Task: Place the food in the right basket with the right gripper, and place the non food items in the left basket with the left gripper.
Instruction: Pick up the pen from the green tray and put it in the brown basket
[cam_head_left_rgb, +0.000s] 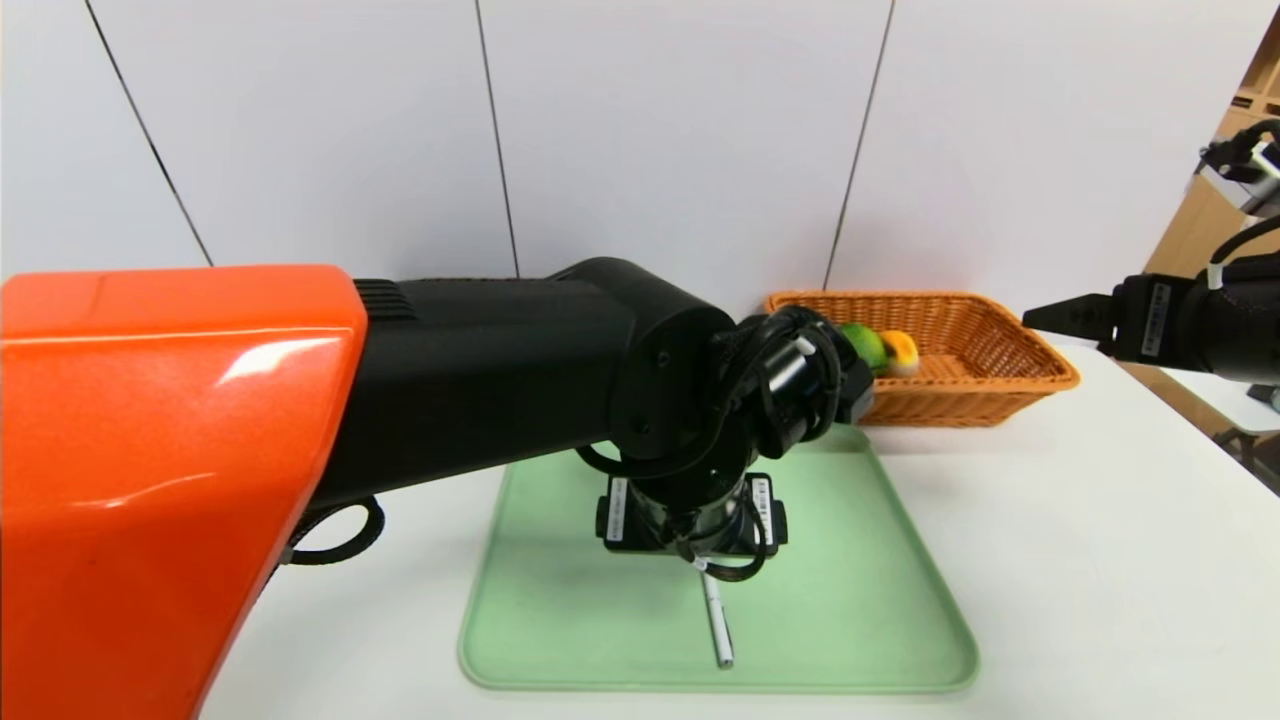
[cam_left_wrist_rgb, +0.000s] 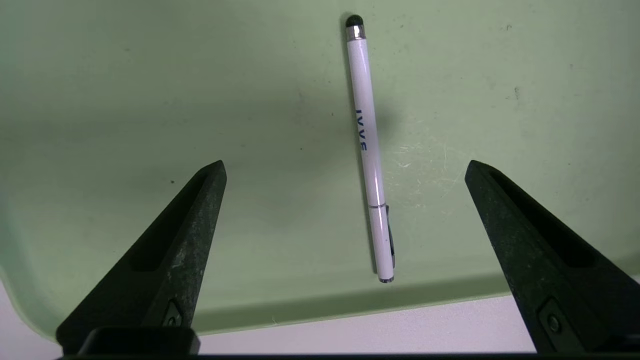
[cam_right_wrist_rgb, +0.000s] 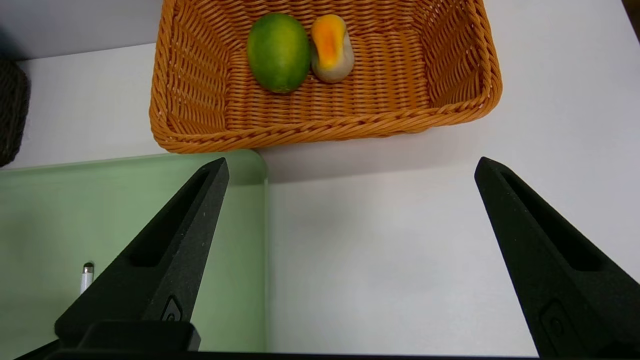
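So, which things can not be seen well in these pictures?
- Left basket: right wrist view, cut by the frame edge; head view, hidden behind the left arm.
- Pen: head view, upper end under the left gripper.
- Lime: head view, partly behind the left wrist.

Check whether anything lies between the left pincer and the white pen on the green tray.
Nothing visible does. The open left pincer hangs over the slim white pen, which lies alone on the bare green plastic tray, with nothing beside it.
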